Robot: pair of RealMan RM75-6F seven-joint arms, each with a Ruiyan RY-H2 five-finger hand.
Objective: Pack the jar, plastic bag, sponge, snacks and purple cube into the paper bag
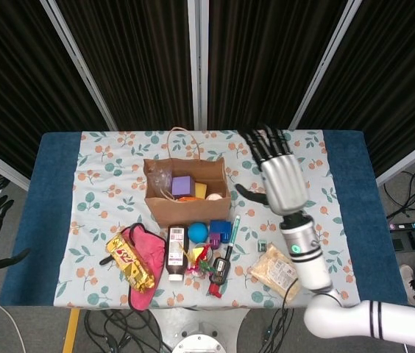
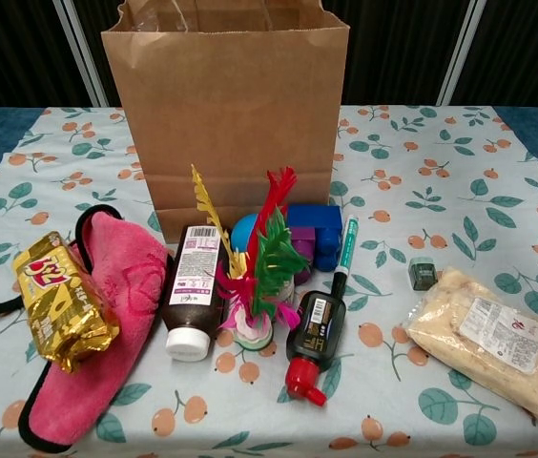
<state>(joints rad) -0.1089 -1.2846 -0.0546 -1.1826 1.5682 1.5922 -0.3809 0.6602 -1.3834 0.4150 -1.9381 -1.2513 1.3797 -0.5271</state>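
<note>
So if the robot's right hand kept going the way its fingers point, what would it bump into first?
Probably nothing on the table: the right hand points toward the far table edge, then the dark curtain. Height is hard to judge.

Cube inside paper bag; bottle before bag; snack packet right of bottle.
</note>
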